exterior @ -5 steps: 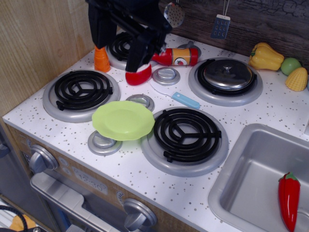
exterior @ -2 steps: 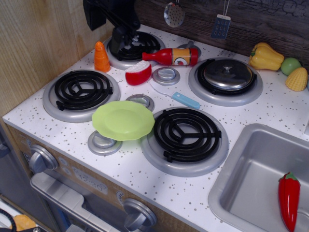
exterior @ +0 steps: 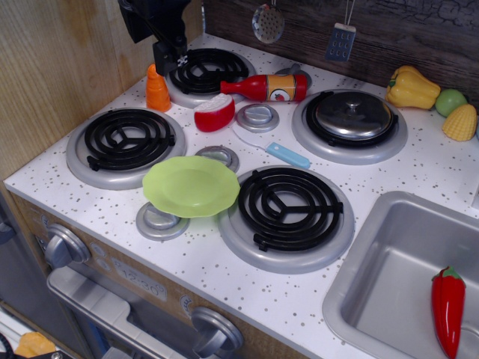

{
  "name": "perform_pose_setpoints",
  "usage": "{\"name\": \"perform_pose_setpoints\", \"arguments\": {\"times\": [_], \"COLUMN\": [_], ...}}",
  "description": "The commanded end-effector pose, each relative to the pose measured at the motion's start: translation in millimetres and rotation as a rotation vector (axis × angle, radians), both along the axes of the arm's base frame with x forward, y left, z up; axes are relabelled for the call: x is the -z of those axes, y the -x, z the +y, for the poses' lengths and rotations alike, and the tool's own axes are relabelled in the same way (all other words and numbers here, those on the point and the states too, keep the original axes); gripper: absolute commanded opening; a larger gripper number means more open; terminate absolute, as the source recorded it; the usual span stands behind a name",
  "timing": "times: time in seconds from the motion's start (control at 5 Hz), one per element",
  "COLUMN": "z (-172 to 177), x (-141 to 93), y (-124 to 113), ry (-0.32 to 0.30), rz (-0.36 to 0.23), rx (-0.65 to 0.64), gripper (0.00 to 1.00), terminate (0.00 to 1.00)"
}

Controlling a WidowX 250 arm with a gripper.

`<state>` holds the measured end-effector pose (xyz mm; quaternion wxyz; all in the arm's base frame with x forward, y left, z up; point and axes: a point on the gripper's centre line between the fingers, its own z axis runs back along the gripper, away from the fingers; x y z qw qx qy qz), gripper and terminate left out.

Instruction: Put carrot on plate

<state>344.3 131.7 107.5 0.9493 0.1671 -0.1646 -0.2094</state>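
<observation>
The carrot (exterior: 157, 89) is coloured bright orange, the plate (exterior: 191, 185) light lime-green, and the desk (exterior: 419, 168) white with dark speckles.

White speckled stovetop counter (exterior: 224, 288) carries carrot (exterior: 157, 88), lime-green plate (exterior: 191, 185), red-and-white wedge (exterior: 214, 113), sauce bottle (exterior: 263, 87) — blue handle (exterior: 288, 155) mid-counter.

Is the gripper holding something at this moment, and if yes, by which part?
Nothing is held. The gripper hangs over the back-left burner, beside the carrot, which stands upright alone on the counter. Whether its fingers are open cannot be told.
</observation>
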Motion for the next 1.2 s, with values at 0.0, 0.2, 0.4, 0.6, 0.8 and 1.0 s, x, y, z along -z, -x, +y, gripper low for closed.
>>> {"name": "perform_pose_setpoints", "arguments": {"times": [0.0, 0.2, 0.4, 0.6, 0.8, 1.0], "z": [23, 35, 37, 44, 49, 52], "x": [4, 19, 29, 33, 35, 37], "y": [-15, -28, -26, -23, -25, -26], "ry": [0.009, 0.042, 0.016, -0.033, -0.029, -0.063], "rz": [-0.116, -0.122, -0.161, -0.139, -0.102, -0.041], "rx": [0.153, 0.247, 0.287, 0.381, 0.478, 0.526], "gripper": [1.0, 1.0, 1.0, 1.0, 1.0, 1.0], "terminate": [0.0, 0.0, 0.0, 0.0, 0.0, 0.0]}}
